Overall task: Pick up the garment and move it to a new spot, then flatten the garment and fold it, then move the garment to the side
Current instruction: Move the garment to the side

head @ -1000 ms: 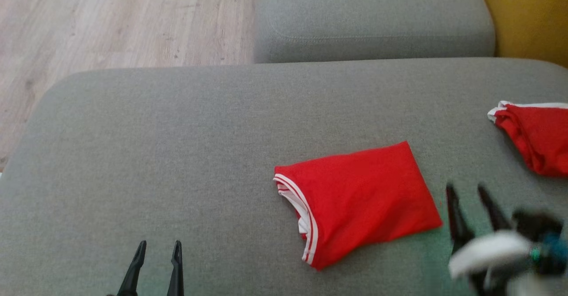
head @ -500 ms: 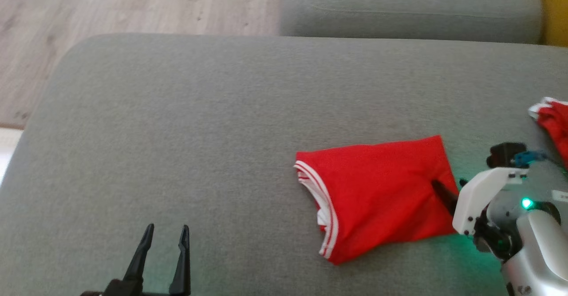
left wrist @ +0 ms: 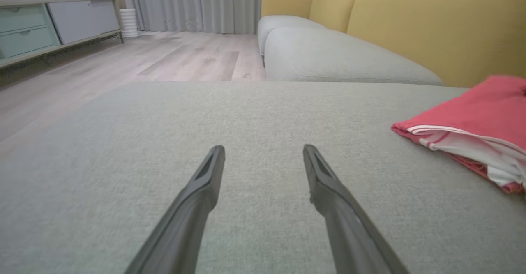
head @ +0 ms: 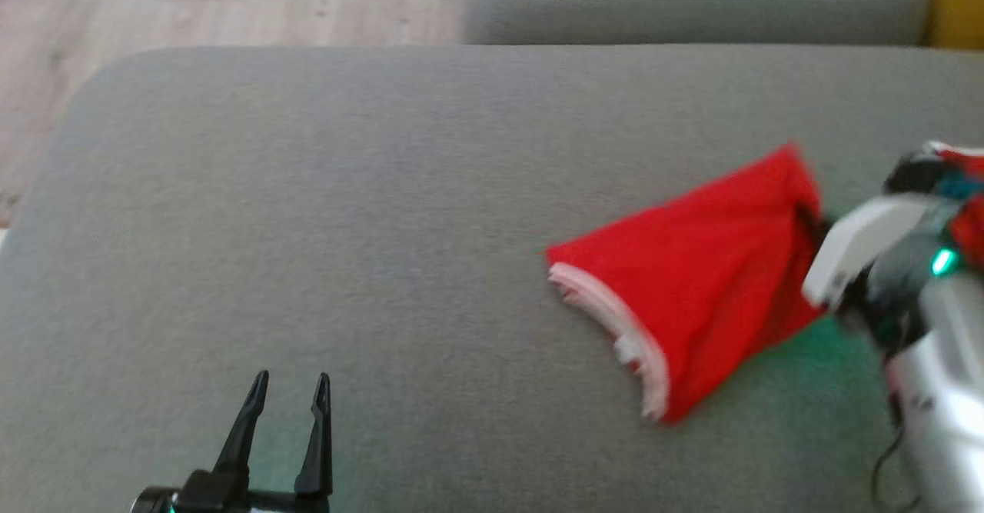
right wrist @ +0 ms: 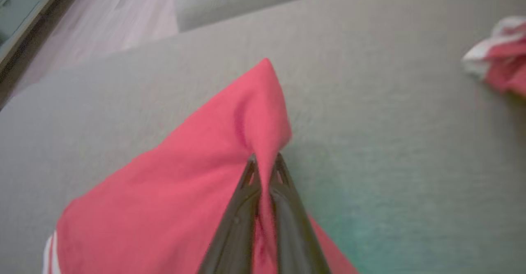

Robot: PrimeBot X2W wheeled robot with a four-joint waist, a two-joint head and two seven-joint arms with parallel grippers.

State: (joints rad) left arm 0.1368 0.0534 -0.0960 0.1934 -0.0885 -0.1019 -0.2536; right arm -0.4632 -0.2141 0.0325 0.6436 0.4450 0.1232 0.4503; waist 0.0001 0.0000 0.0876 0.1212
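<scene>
right wrist view shows the right gripper (right wrist: 265, 161) pinching a lifted corner of the folded red cloth garment with white trim (right wrist: 164, 200) on the grey fabric sofa cushion (right wrist: 390, 142). left gripper (left wrist: 263, 153) is spread, empty. folding seems done; moving aside remains.

No legible text (any view)

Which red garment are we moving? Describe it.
On the wide grey sofa cushion, look right of centre for the folded red garment with white-striped trim. Unlike the crumpled red garment farther right, its corner is pinched in the right gripper.
</scene>
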